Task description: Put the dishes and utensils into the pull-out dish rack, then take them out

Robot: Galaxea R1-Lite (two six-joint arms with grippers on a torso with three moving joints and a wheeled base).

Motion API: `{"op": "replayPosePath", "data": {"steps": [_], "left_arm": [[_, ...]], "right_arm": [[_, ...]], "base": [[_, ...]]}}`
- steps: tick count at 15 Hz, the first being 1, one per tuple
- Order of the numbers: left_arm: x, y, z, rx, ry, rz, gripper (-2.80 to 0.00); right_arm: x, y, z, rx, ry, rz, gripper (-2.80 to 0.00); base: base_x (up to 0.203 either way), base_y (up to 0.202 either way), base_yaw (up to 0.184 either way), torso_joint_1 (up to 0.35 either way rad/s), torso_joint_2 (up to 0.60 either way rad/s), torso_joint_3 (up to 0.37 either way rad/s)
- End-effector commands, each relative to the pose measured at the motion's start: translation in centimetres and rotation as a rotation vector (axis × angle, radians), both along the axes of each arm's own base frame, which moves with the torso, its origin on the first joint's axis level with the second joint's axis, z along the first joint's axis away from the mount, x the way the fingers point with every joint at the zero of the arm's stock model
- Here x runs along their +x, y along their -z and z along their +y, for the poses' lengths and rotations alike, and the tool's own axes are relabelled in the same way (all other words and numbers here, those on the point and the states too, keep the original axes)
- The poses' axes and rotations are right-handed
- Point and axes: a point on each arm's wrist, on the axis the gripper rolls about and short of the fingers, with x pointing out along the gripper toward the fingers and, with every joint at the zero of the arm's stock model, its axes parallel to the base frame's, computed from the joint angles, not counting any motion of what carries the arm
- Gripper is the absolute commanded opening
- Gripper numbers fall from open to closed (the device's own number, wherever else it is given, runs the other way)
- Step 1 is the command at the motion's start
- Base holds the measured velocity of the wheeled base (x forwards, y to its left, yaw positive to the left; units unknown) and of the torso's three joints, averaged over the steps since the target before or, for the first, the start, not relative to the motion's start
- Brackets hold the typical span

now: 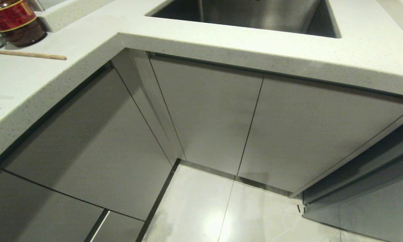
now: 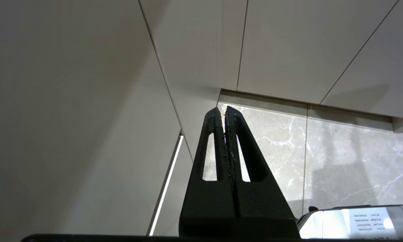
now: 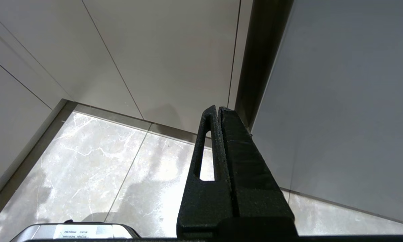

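Only 1 jar (image 1: 15, 20) label (red, unreadable) shows.

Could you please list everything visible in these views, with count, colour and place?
countertop: one, speckled white, L-shaped across the top of the head view
sink: one, steel, set into the countertop at the back
jar: one, dark with a red label, far left on the countertop
chopstick: one seen, light wood, lying in front of the jar
cabinet fronts: several, pale grey, all shut
floor: pale marbled tiles
left tool: black, shut, empty, low by the cabinets
right tool: black, shut, empty, low by the cabinets
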Motion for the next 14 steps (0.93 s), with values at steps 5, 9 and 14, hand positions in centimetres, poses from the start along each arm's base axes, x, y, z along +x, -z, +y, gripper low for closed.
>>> {"op": "replayPosePath", "data": {"steps": [5,9,14], "left_arm": [[0.12,0.3,0.01,-0.044,-0.005,0.013,-2.8],[0.11,0.3,0.01,-0.061,-0.004,0.012,-2.8],[0.09,0.29,-0.01,-0.055,0.005,0.013,-2.8]], "right_arm": [[0.2,0.72,0.0,0.0,-0.001,0.024,-2.8],[0.2,0.72,0.0,0.0,-0.001,0.024,-2.8],[0.2,0.72,0.0,0.0,-0.001,0.024,-2.8]], "base": [[0.0,0.0,0.0,0.0,0.0,0.0],[0.0,0.0,0.0,0.002,0.0,0.061],[0.0,0.0,0.0,-0.001,0.0,0.189]]}}
